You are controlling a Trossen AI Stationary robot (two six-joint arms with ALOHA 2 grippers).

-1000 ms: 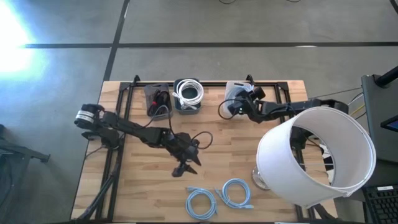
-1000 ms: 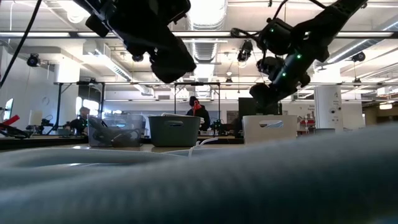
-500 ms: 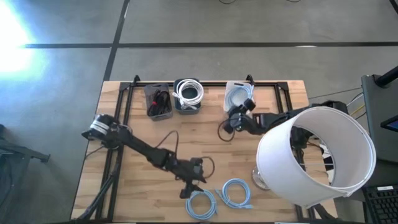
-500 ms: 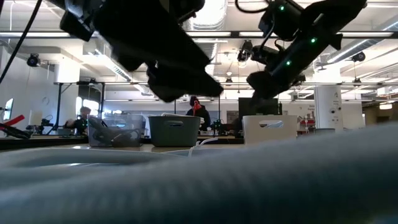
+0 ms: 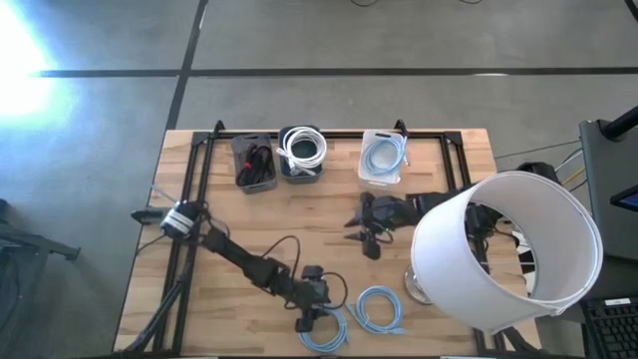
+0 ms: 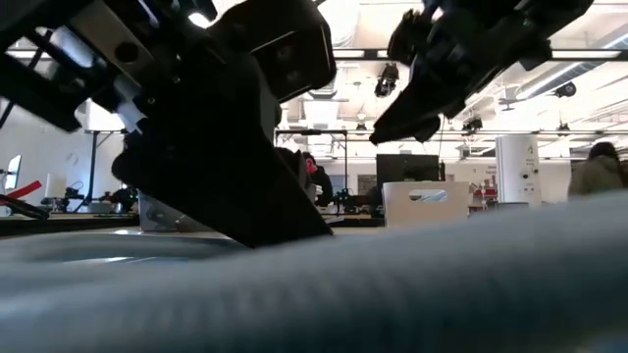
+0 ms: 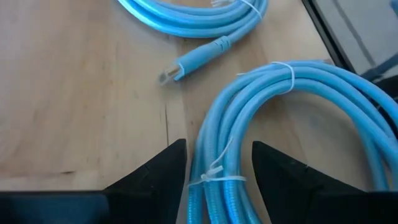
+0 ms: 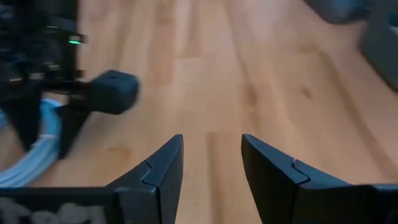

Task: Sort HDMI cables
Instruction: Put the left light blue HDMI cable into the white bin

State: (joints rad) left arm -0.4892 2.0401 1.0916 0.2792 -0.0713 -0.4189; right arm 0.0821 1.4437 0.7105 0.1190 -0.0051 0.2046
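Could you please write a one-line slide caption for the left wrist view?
Left tool open, straddling a light blue cable coil on the wooden table.

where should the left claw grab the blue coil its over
Take the blue coil at the bundled strands near its white tie, where they run together as one thin band. Come straight down from above: the coil lies flat on the table, and the open left claw already has a finger on each side of that band, so closing there should catch all the strands at once.
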